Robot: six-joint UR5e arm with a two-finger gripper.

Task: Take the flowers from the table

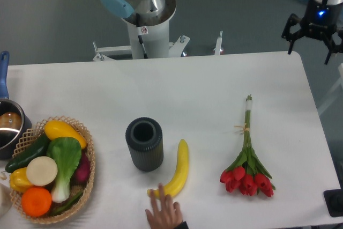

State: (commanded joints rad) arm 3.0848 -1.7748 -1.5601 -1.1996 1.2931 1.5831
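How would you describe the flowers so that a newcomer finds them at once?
Start at the white table and look to its right half, past the yellow banana. There lie the flowers, alone with red heads and long green tied stems.

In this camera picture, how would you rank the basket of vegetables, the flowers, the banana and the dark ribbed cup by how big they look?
1. Basket, clearly largest.
2. Flowers, the longest single item, though slim.
3 and 4. Banana and dark ribbed cup: too close to rank; the banana looks longer, the cup wider.
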